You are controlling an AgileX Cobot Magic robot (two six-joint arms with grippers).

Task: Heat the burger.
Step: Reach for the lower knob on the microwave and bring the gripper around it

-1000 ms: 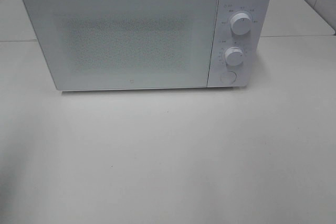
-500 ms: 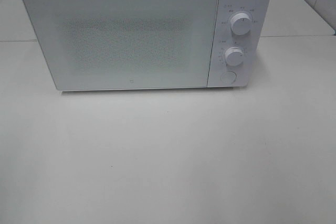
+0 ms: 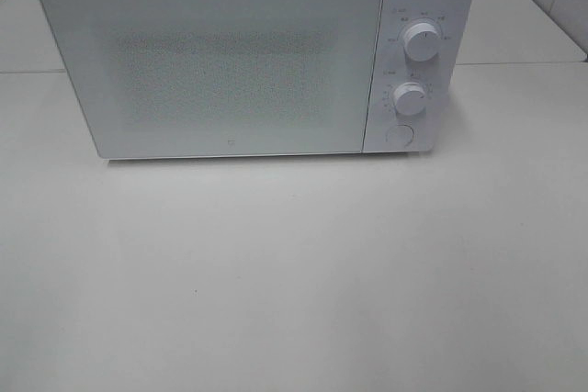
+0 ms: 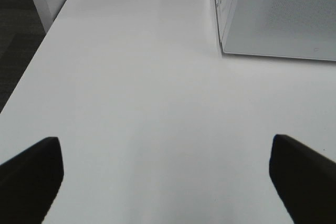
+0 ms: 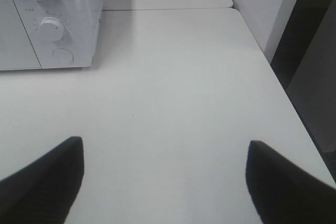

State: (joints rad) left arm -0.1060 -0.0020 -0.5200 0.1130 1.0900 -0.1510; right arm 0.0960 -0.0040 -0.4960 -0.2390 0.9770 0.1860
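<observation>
A white microwave [image 3: 248,57] stands at the back of the white table [image 3: 294,273] with its door shut. Its two knobs [image 3: 421,41] and a round button [image 3: 398,134] sit on the right panel. The burger is hidden or out of view. Neither arm shows in the exterior high view. My left gripper [image 4: 168,182] hovers open over bare table, left of the microwave [image 4: 278,14]. On the other side my right gripper [image 5: 165,182] is open too, over bare table to the right of the microwave [image 5: 50,19]. Both hold nothing.
The table's left edge [image 4: 31,72] drops to dark floor. Its right edge [image 5: 283,98] runs beside a white wall panel [image 5: 262,3]. A second table surface [image 3: 524,25] lies behind the microwave.
</observation>
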